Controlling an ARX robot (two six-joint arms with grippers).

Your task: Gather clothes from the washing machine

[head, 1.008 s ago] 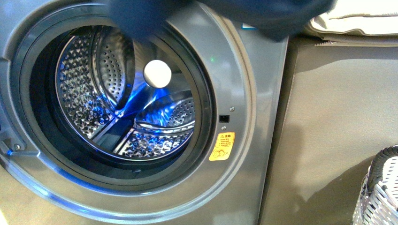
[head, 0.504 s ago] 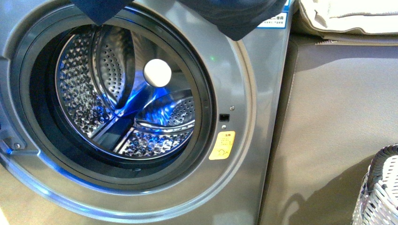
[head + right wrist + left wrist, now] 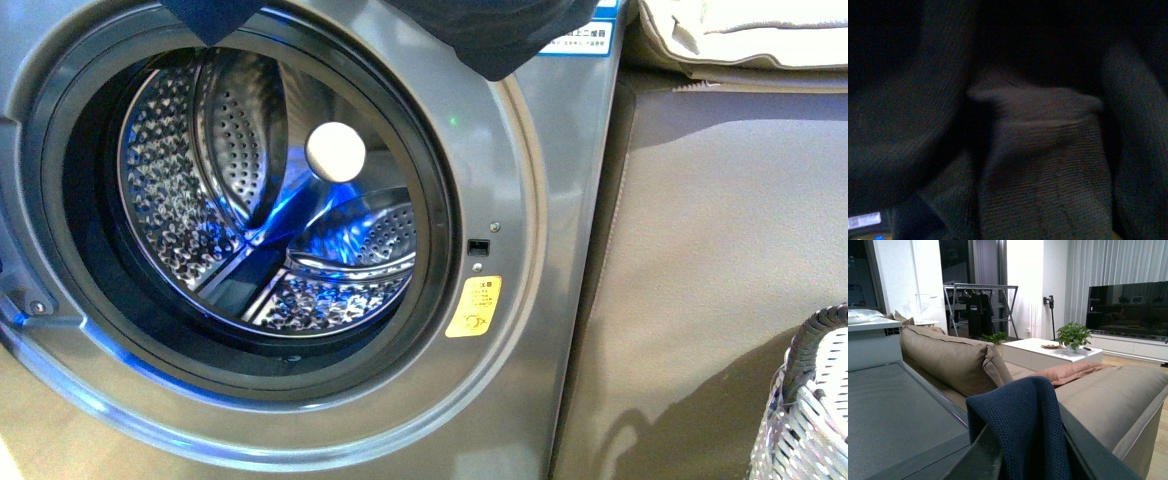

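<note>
Navy-blue clothes (image 3: 480, 35) up at the top edge of the front view, dangling in two folds across the upper rim of the washing machine (image 3: 560, 250), out of the perforated steel drum (image 3: 190, 200). Hang from somewhere above the frame, presumably carried high so the trailing cloth clears the door ring rather than dragging over it. Nothing soft visible inside the drum: only bare metal, blue light and a pale round spot (image 3: 335, 152) toward the back. Woven basket (image 3: 805, 410) low at the near right, well apart from the cloth and most likely where the load belongs. Beige cushion (image 3: 740, 35) on top of the brown sofa side (image 3: 720, 250) to the right, no part of the job.

From the left wrist, the same cloth (image 3: 1023, 425) draped between the dark grey fingers (image 3: 980, 457) of the left gripper (image 3: 1030, 462) and spilling over them toward the camera, a tan sofa (image 3: 948, 360) beyond. Cannot tell whether pinched or merely slung across, since the fabric hides the tips. Right wrist view dark; folds of the cloth fill it close up, so cannot tell how the right gripper stands.

Looks like the carry step: out of the machine, not yet in the basket. Calls next for a swing right and down, minding that the hanging ends do not snag on the door rim.
</note>
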